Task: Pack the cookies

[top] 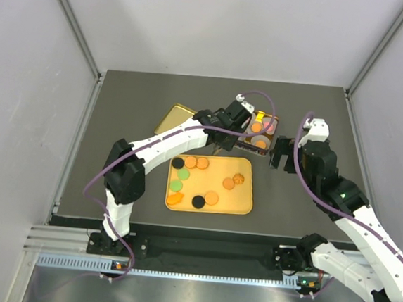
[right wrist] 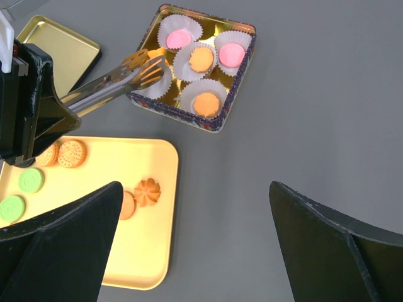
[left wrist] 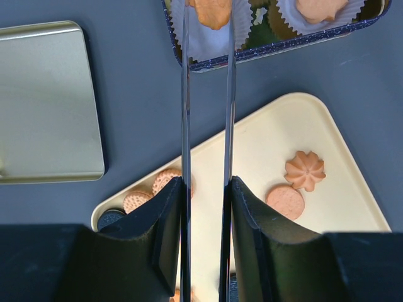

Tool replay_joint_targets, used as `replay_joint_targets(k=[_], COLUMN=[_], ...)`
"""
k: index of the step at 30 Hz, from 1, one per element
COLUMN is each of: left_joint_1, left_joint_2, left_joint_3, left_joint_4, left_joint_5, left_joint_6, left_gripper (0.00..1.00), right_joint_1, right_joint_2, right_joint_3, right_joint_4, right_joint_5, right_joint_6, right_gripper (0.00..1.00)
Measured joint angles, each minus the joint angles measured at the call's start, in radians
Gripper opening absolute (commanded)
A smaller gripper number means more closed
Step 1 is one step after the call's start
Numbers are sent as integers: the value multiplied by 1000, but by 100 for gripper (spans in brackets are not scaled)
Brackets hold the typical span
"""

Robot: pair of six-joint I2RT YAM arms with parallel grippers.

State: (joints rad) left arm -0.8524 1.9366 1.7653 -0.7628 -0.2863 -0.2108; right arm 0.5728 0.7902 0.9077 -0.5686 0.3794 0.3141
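- Steel tongs (right wrist: pixel 113 82) sit between the fingers of the left pincer (left wrist: pixel 206 185), which is closed partway on their two handles; the blades run straight out ahead of it.
- At the far tips of the blades, an orange scalloped cookie (left wrist: pixel 213 11) is pinched between them, above a white paper cup (left wrist: pixel 204 41) in the near corner of a square tin (right wrist: pixel 208 123).
- The tin has a dark patterned wall and a gold inside. Its other cups hold two pink cookies (right wrist: pixel 179 39) and two orange ones (right wrist: pixel 206 104).
- The right pincer (right wrist: pixel 195 185) is spread wide and holds nothing. It hangs above the bare surface, with the tin ahead of it and slightly to its left.
- Under the left pincer lies a yellow tray (top: pixel 218 198) with loose cookies: orange rounds (top: pixel 190 162), two green (top: pixel 184 173), two black (top: pixel 198 201) and an orange flower shape (top: pixel 239 177).
- A gold lid (top: pixel 174 119) lies flat to the left of the left pincer, apart from the tray.
- Everything rests on a dark grey matte table (top: pixel 120 115).
- Pale, plain wall panels (top: pixel 219 25) close it in at the back and both sides, and a ribbed metal rail (top: pixel 199 253) runs along the near edge by the arm bases.
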Motion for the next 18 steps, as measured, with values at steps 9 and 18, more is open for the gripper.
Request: replay_joint_targets(k=[9, 18], left_joint_1=[0, 0], left_joint_2=[0, 0], left_joint_3=[0, 0], left_joint_4=[0, 0], left_joint_5=[0, -2], left_joint_6=[1, 4], left_gripper=[17, 21], right_joint_1=[0, 0], right_joint_2=[-7, -9], right_joint_3=[0, 0], right_joint_4=[0, 0], right_joint_5=[0, 0], right_joint_6=[0, 0], right_gripper=[100, 100])
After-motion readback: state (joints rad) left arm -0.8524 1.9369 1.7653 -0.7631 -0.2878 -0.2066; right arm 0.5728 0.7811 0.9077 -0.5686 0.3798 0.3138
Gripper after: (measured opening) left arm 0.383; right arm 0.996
